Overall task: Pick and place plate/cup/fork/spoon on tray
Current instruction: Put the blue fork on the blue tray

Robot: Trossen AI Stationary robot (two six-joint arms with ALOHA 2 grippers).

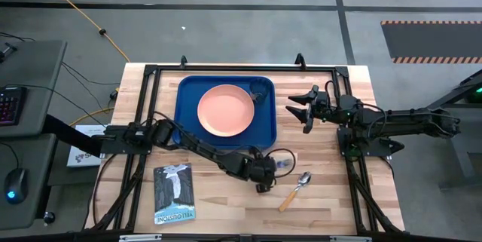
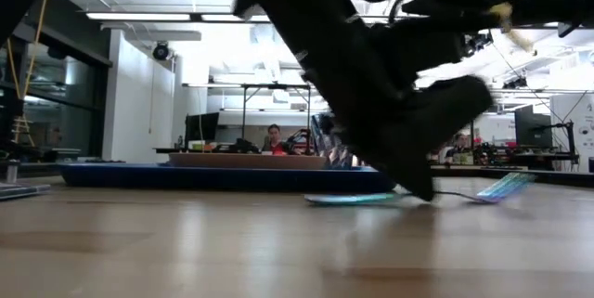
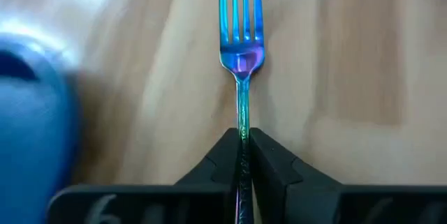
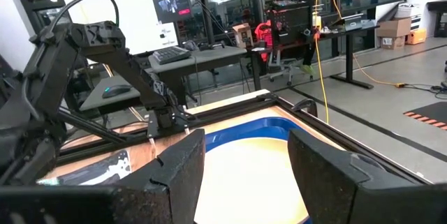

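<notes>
The fork, iridescent blue, lies on the bare wood near the tray's near right corner and also shows in the high view. My left gripper is shut on it. The peach plate sits in the blue tray. The dark cup stands in the tray's far right corner. The spoon, with an orange handle, lies on the wood right of my left gripper. My right gripper is open and empty, right of the tray. My left gripper pinches the fork's slim handle, just behind the neck, between its two fingers. The fingers slant down and lie along the fork, tines pointing away from them. In the low view the fork lies about level at the table's surface; I cannot tell whether it is lifted.
A dark booklet lies at the near left of the table. Black frame bars run along the table's edges. Bare wood lies between the tray and the spoon. A person sits in the room beyond the table.
</notes>
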